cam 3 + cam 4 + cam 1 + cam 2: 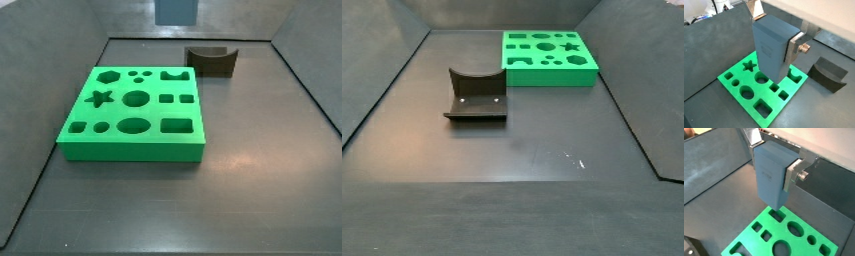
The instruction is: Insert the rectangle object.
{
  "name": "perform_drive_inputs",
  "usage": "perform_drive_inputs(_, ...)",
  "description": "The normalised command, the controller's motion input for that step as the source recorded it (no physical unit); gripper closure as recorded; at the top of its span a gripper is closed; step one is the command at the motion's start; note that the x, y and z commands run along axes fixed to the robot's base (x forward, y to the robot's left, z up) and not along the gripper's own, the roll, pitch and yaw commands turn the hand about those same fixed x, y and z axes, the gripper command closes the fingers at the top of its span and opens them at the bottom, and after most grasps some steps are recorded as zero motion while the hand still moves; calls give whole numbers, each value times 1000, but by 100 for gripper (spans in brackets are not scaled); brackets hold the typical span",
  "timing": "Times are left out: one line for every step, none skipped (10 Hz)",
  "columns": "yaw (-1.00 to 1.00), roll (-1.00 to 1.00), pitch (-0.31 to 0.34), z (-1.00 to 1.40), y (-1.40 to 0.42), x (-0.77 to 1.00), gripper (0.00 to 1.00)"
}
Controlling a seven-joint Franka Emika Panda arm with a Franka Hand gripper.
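Observation:
My gripper (774, 35) is shut on the rectangle object (769, 45), a grey-blue block held upright between the silver fingers (793, 49). Both wrist views show the grip; it is also seen in a wrist view (771, 173). The block hangs in the air above the green board (751, 95), apart from it. The board has several shaped holes, among them a rectangular one (178, 126). In a side view only the block's lower end (175, 10) shows, above the far end of the floor. The gripper is out of the other side view.
A dark brown block with a curved notch (211, 62) stands on the floor beyond the board; it also shows in a side view (473, 95) and in a wrist view (829, 74). Grey walls (54, 60) ring the dark floor. The board (545, 58) lies near one wall.

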Motion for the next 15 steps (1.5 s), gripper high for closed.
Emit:
perform_drive_inputs(11,41,0,-1000,-554,0,100)
perform_drive_inputs(100,19,0,-1000,-554,0,100)
perform_drive_inputs(94,23,0,-1000,-540,0,100)
perform_drive_inputs(94,0,0,-1000,0,0,100)
perform_drive_inputs(117,0,-7,-1000,226,0,100)
perform_drive_inputs(134,0,-7,-1000,329,0,100)
perform_drive_inputs(131,0,-11,-1000,269,3,100)
perform_drive_inputs(77,-81,-10,-1000,134,0,100)
perform_drive_inputs(0,-141,-36,-880,3,0,100)
perform_drive_inputs(0,-174,-7,-800,0,69,100)
perform_drive_inputs(0,-113,0,-477,0,83,100)
perform_drive_inputs(0,-97,0,-377,0,94,100)
perform_drive_inputs(0,-120,0,-394,0,169,100)
perform_drive_inputs(-23,-124,0,-357,-46,280,100)
perform_drive_inputs(-31,-131,1,-394,-54,409,100)
